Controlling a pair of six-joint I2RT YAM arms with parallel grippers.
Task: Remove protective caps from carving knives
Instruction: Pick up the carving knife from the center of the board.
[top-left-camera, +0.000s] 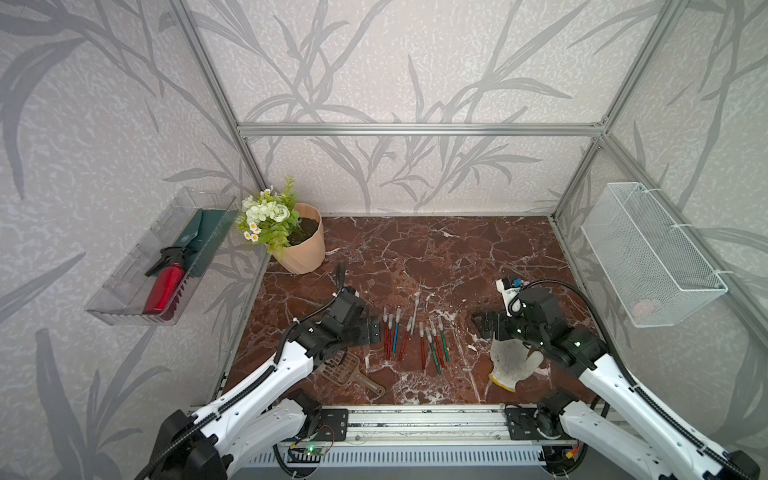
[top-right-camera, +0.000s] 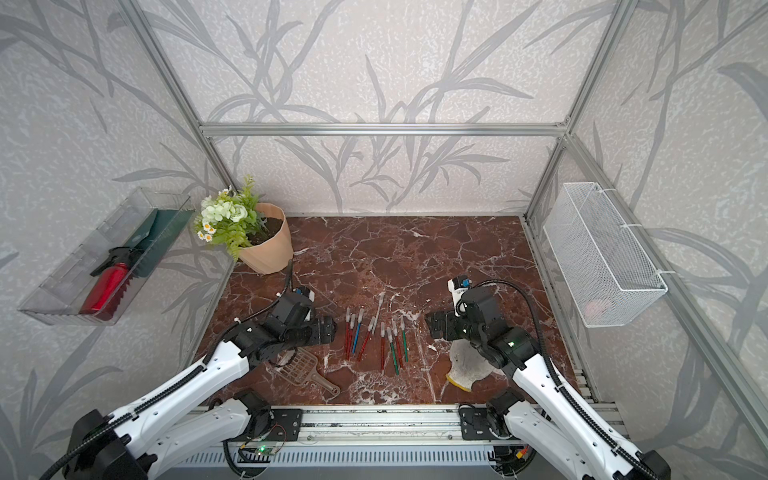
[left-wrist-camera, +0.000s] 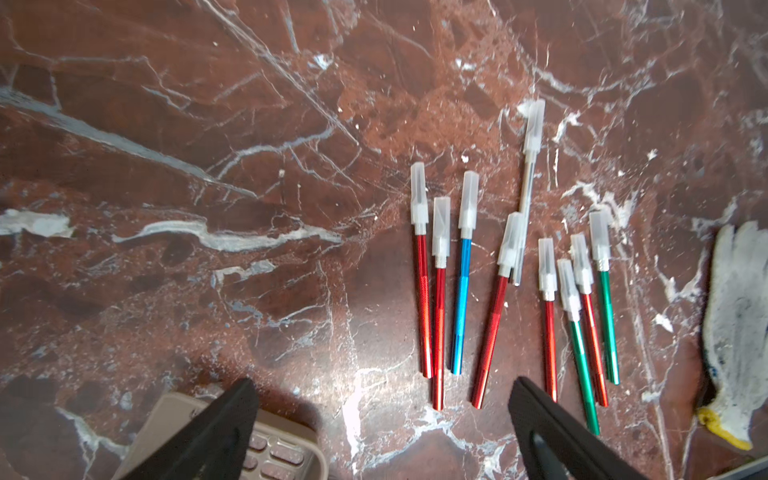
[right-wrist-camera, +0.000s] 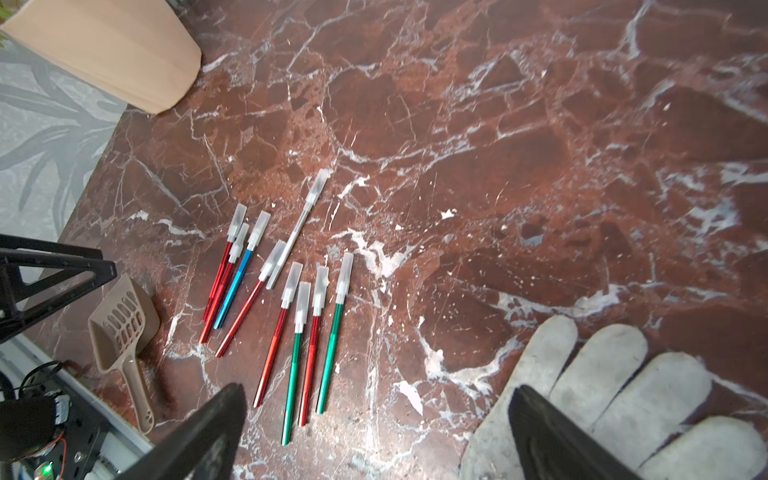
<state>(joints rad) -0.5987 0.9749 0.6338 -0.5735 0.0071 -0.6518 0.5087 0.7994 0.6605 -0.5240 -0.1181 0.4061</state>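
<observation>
Several carving knives (top-left-camera: 415, 338) (top-right-camera: 376, 338) with red, blue and green handles lie side by side on the marble table between my two arms. A silver-handled one (left-wrist-camera: 526, 183) reaches farther back. Every knife wears a translucent white protective cap (left-wrist-camera: 468, 199) (right-wrist-camera: 344, 274) over its tip. My left gripper (top-left-camera: 376, 330) (left-wrist-camera: 383, 384) hovers open just left of the row, above the handle ends, with nothing between its fingers. My right gripper (top-left-camera: 478, 324) (right-wrist-camera: 378, 388) stands open to the right of the row, also empty, with one finger (right-wrist-camera: 540, 428) over the glove.
A brown slotted scoop (top-left-camera: 353, 374) (left-wrist-camera: 224, 440) lies under my left arm. A white work glove (top-left-camera: 511, 365) (right-wrist-camera: 602, 395) lies under my right arm. A flower pot (top-left-camera: 303, 245) stands back left. A wall tray holds a red bottle (top-left-camera: 164, 286); a wire basket (top-left-camera: 648, 253) hangs on the right.
</observation>
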